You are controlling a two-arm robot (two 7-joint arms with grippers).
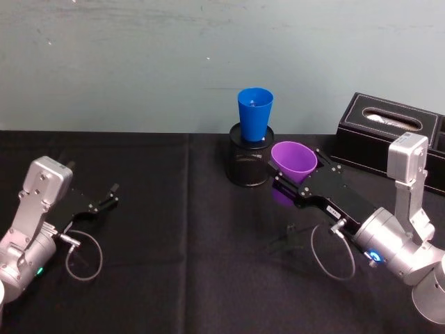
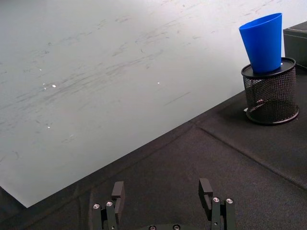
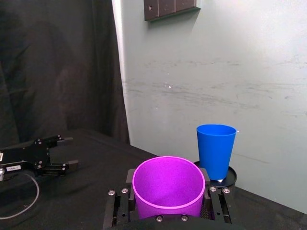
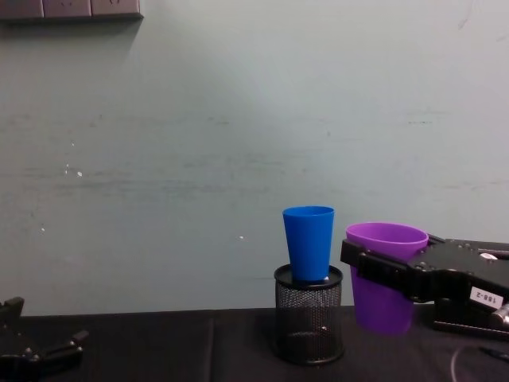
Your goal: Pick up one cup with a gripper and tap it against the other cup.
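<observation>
The tabletop [image 1: 174,278] is draped in matte black cloth, with a seam running front to back. At its far right a glossy black box [image 1: 389,139] is cut off by the edge of the head view.

The right gripper [image 1: 297,174], flat black jaws on a silver arm, is clamped on the purple cup [image 1: 293,158]. Its 2 fingers [image 3: 209,191] press on opposite sides and hide part of the cup's wall. The base clears the cloth.

The left gripper [image 2: 162,189] rests low at the left, jaws spread wide and empty.

A round black mesh holder [image 1: 249,163] carries the smooth blue cup [image 1: 254,115] upright on its flat top. The chest view shows a narrow gap between the 2 cups, with the purple one just to the right.
</observation>
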